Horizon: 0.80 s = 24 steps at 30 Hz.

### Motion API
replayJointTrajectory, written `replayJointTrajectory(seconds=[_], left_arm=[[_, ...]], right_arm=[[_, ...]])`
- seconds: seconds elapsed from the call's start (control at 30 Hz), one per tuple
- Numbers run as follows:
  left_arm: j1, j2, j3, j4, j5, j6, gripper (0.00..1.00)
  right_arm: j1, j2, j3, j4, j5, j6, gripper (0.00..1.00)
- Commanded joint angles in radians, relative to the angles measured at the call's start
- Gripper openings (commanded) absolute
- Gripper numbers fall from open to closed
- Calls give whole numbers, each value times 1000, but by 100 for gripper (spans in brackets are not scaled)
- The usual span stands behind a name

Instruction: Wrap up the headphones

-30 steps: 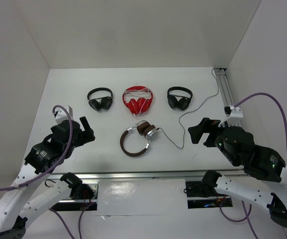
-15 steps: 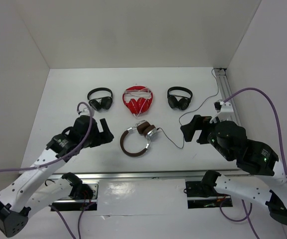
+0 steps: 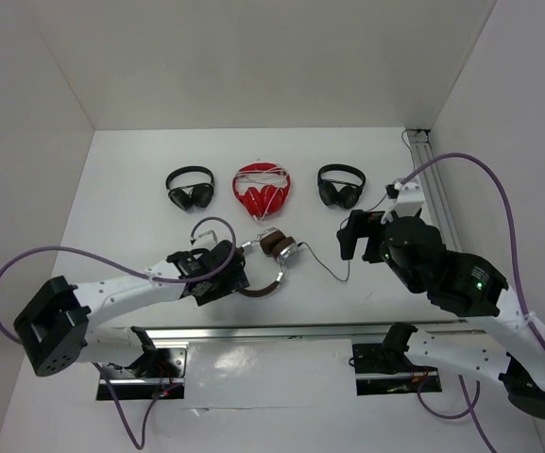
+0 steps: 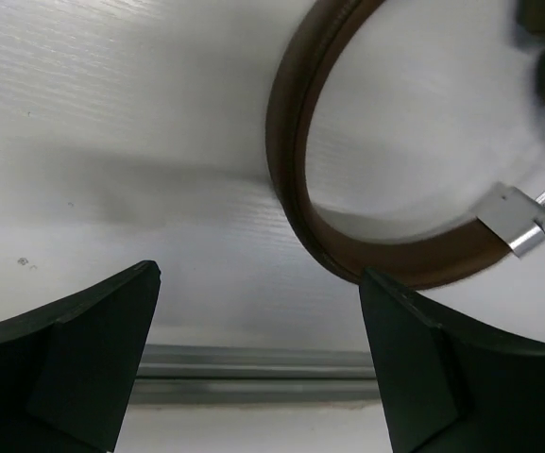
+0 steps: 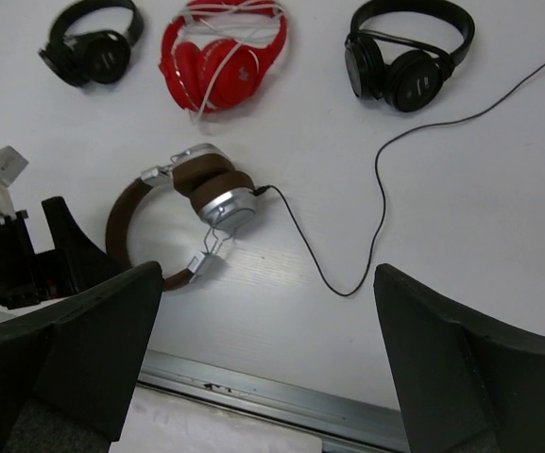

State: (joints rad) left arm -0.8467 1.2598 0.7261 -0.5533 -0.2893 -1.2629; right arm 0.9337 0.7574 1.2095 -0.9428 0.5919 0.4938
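Note:
The headphones (image 3: 274, 249) lie at the table's middle, brown headband (image 3: 268, 285) toward the near edge, silver earcups folded together. Their thin dark cable (image 3: 343, 274) loops right, then runs to the back right corner. My left gripper (image 3: 227, 274) is open and low, at the headband's left side; in the left wrist view (image 4: 258, 272) the headband (image 4: 296, 179) curves just past the right finger. My right gripper (image 3: 352, 238) is open and empty, high over the cable's loop. The right wrist view (image 5: 268, 272) shows the headphones (image 5: 217, 193) and the cable (image 5: 378, 198) below it.
At the back stand a small black pair (image 3: 190, 189), a red pair with white cord (image 3: 262, 189) and another black pair (image 3: 341, 186). A metal rail (image 3: 430, 175) runs along the right wall. A metal strip (image 3: 281, 330) edges the table's front.
My left arm has swung right and reached down to the headband's left side. My right gripper has moved left and toward the back, over the cable. The headphones have not moved.

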Motion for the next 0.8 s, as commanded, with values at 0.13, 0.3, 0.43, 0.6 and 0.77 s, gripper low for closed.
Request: replayJointTrajectory(seconds=[0.13, 0.3, 0.43, 0.6, 0.77], left_arm=[[-69, 220, 81, -55, -135, -222, 99], [-98, 285, 96, -83, -175, -326, 93], [-117, 285, 84, -103, -185, -365, 70], [-137, 239, 32, -103, -185, -394, 24], [-172, 230, 3, -134, -204, -407, 0]], right_arm=[[8, -4, -74, 42, 17, -43, 100], [8, -23, -83, 56, 17, -43, 100], [8, -33, -84, 56, 26, -43, 100], [8, -33, -84, 56, 26, -34, 100], [8, -33, -84, 67, -6, -34, 100]])
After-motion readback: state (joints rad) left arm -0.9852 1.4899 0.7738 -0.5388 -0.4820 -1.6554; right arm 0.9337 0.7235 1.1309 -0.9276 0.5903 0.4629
